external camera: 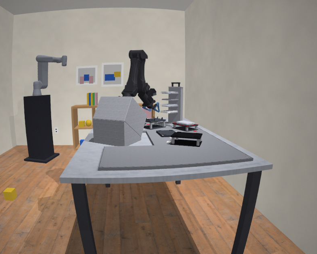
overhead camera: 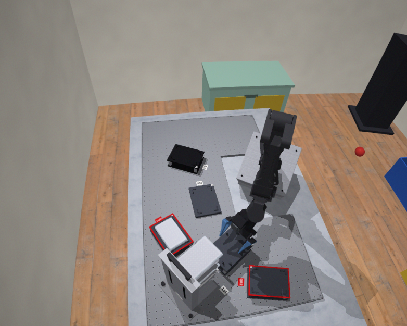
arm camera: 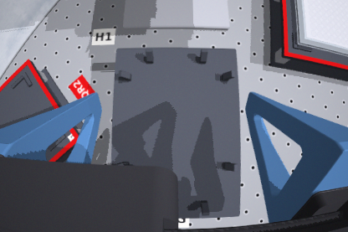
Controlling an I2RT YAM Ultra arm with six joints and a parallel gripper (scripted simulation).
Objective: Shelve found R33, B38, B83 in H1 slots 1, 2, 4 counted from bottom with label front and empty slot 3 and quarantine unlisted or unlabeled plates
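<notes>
My gripper (overhead camera: 231, 242) (external camera: 153, 109) (arm camera: 173, 100) is open and empty above the dark regrip nest RG (overhead camera: 228, 261) (external camera: 155, 120) (arm camera: 184, 75), which bears no plate. The hotel H1 (overhead camera: 193, 298) (external camera: 180, 105) stands just beyond it. A white plate (overhead camera: 200, 255) (external camera: 169, 92) lies in its top slot. In the exterior view, slot 3 looks empty, and white plates show in slot 2 (external camera: 169, 105) and slot 1 (external camera: 169, 111). No ID is readable. One white plate (overhead camera: 171, 233) (external camera: 185, 122) (arm camera: 326, 17) lies on the red-edged nest QR1.
The red-edged nest QR2 (overhead camera: 289, 282) is empty, right of RG in the top view. The black landing nest L1 (overhead camera: 186, 154) (external camera: 186, 135) and the low nest N6 (overhead camera: 204, 201) (external camera: 165, 133) bear no plate. QR1 stands close beside the hotel.
</notes>
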